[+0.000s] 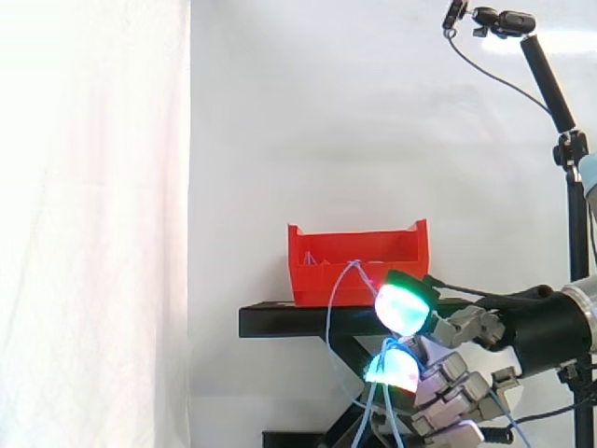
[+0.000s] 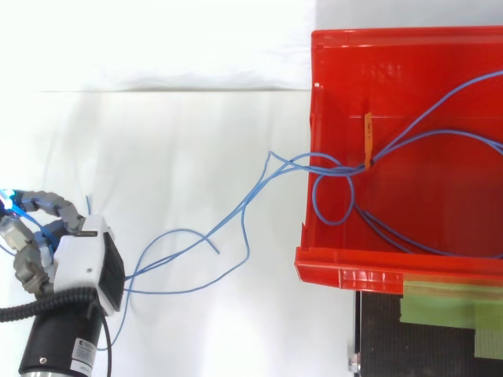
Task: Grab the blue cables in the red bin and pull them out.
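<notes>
While the hand [image 1: 462, 327] is reaching in low from the right of the side view, its fingers are curling in, and two glowing fingertips [image 1: 403, 306], one green and white and one cyan, are closing on the blue cables [image 1: 334, 291]. The exact pinch point is lying behind the pads and is hard to make out. Below the pads, loose strands are hanging down and running off the bottom edge.

From above, the hand [image 2: 82, 259] is sitting at the lower left, well apart from the red bin [image 2: 377, 71], with its fingertips cut off by the left edge. The blue cables [image 2: 295, 162] are stretching from the hand across the white surface, climbing over the bin's left wall and looping inside it, where they are passing an orange tag [image 2: 367, 141]; their far ends are running out of sight past the right edge.

In the side view the red bin [image 1: 322, 280] is standing on a black stand [image 1: 280, 320] before a pale wall [image 1: 93, 233], and its walls are hiding the cables inside.
</notes>
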`<state>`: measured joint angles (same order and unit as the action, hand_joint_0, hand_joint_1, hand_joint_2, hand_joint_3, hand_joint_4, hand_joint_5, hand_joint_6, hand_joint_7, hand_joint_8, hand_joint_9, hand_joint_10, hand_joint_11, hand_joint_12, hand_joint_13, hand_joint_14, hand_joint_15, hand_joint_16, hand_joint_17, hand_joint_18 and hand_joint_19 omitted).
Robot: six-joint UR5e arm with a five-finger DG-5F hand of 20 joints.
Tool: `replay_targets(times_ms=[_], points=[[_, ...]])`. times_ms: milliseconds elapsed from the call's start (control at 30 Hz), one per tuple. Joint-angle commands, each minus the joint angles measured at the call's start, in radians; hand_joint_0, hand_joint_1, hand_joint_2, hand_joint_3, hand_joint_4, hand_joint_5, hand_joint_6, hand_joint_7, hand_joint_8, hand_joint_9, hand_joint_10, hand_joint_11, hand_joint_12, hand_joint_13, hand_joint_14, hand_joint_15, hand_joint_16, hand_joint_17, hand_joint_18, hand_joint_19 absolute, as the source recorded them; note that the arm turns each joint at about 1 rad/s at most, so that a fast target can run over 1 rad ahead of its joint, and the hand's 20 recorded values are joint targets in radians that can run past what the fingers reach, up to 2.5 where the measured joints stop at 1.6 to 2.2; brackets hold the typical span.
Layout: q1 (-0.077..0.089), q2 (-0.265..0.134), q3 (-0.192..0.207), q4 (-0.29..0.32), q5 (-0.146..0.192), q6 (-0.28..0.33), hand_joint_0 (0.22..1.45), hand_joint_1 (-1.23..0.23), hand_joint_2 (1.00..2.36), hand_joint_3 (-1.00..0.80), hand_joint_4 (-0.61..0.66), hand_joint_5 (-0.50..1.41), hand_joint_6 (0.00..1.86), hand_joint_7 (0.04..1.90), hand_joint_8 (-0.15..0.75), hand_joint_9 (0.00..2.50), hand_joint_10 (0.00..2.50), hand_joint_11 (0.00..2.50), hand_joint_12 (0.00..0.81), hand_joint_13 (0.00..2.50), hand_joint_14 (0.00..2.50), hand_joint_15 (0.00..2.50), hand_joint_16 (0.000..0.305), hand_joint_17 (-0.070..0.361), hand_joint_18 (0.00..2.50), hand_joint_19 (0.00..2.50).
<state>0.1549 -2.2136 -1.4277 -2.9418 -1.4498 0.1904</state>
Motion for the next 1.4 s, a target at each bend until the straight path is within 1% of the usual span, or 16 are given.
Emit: replay_targets(times_ms=[0, 133, 200, 300, 400, 467, 567, 667, 800, 900, 1167, 1200, 1267, 1333, 1367], points=[[0.0, 0.0, 0.0, 0.006, 0.0, -0.004, 0.67, -0.62, 1.0, -1.0, 0.16, 0.7, 0.49, 0.64, 0.282, 0.8, 2.5, 1.18, 0.393, 0.91, 2.05, 1.07, 0.058, 0.13, 0.98, 1.2], [-0.002, 0.002, 0.0, 0.007, 0.0, -0.007, 0.67, -0.63, 1.0, -1.0, 0.14, 0.74, 0.47, 0.66, 0.285, 0.82, 2.5, 1.18, 0.387, 0.91, 2.03, 1.07, 0.058, 0.13, 0.98, 1.2], [-0.002, 0.0, 0.0, 0.007, 0.0, -0.007, 0.67, -0.64, 1.0, -1.0, 0.13, 0.77, 0.49, 0.66, 0.287, 0.84, 2.5, 1.18, 0.386, 0.93, 2.01, 1.05, 0.058, 0.129, 0.99, 1.19], [-0.002, 0.0, 0.0, 0.006, 0.0, -0.007, 0.68, -0.69, 1.0, -1.0, 0.11, 0.8, 0.53, 0.66, 0.279, 0.85, 2.5, 1.19, 0.377, 0.96, 1.95, 1.09, 0.056, 0.125, 1.0, 1.2], [-0.002, 0.0, 0.0, 0.004, -0.001, -0.007, 0.72, -0.77, 1.0, -1.0, 0.08, 0.82, 0.6, 0.66, 0.259, 0.86, 2.5, 1.19, 0.363, 0.97, 1.9, 1.14, 0.051, 0.115, 0.99, 1.21], [-0.002, 0.0, 0.0, 0.006, -0.001, -0.007, 0.77, -0.81, 1.0, -1.0, 0.08, 0.82, 0.63, 0.66, 0.247, 0.86, 2.5, 1.24, 0.344, 0.97, 1.85, 1.18, 0.048, 0.109, 0.97, 1.23], [-0.003, 0.0, 0.0, 0.006, 0.0, -0.009, 0.83, -0.85, 1.0, -1.0, 0.06, 0.81, 0.64, 0.68, 0.24, 0.86, 2.5, 1.28, 0.333, 0.97, 1.81, 1.21, 0.045, 0.102, 0.96, 1.24], [-0.002, 0.0, 0.0, 0.006, -0.001, -0.007, 0.85, -0.86, 1.0, -1.0, 0.06, 0.79, 0.65, 0.66, 0.238, 0.86, 2.5, 1.3, 0.331, 0.97, 1.8, 1.22, 0.044, 0.1, 0.96, 1.24], [-0.002, 0.0, 0.0, 0.009, -0.001, -0.009, 0.87, -0.87, 1.0, -0.94, 0.06, 0.77, 0.63, 0.66, 0.234, 0.85, 2.5, 1.29, 0.328, 0.97, 1.79, 1.24, 0.045, 0.101, 0.96, 1.24], [-0.002, 0.0, 0.0, 0.01, -0.001, -0.007, 0.88, -0.89, 1.0, -0.89, 0.08, 0.74, 0.61, 0.65, 0.233, 0.84, 2.5, 1.3, 0.329, 0.97, 1.79, 1.26, 0.045, 0.1, 0.96, 1.24], [-0.003, 0.0, 0.0, 0.01, 0.0, -0.009, 0.89, -0.92, 1.01, -0.8, 0.07, 0.65, 0.68, 0.6, 0.232, 0.78, 2.5, 1.28, 0.337, 0.93, 1.83, 1.21, 0.046, 0.104, 0.92, 1.25], [-0.005, 0.0, 0.0, 0.013, 0.0, -0.012, 0.89, -0.92, 1.01, -0.78, 0.06, 0.63, 0.7, 0.58, 0.238, 0.77, 2.5, 1.27, 0.333, 0.91, 1.84, 1.22, 0.046, 0.104, 0.91, 1.25], [-0.005, 0.0, 0.0, 0.029, 0.0, -0.021, 0.89, -0.93, 1.01, -0.8, 0.06, 0.59, 0.73, 0.56, 0.235, 0.73, 2.5, 1.26, 0.339, 0.9, 1.86, 1.2, 0.047, 0.105, 0.9, 1.25], [-0.006, 0.0, 0.0, 0.059, 0.0, -0.052, 0.88, -0.95, 1.01, -0.81, 0.06, 0.54, 0.78, 0.53, 0.237, 0.67, 2.5, 1.25, 0.336, 0.87, 1.87, 1.2, 0.047, 0.106, 0.88, 1.26], [-0.009, 0.0, 0.0, 0.087, 0.0, -0.081, 0.87, -0.95, 1.01, -0.82, 0.06, 0.53, 0.79, 0.53, 0.235, 0.67, 2.5, 1.26, 0.337, 0.85, 1.87, 1.19, 0.047, 0.105, 0.88, 1.26]])
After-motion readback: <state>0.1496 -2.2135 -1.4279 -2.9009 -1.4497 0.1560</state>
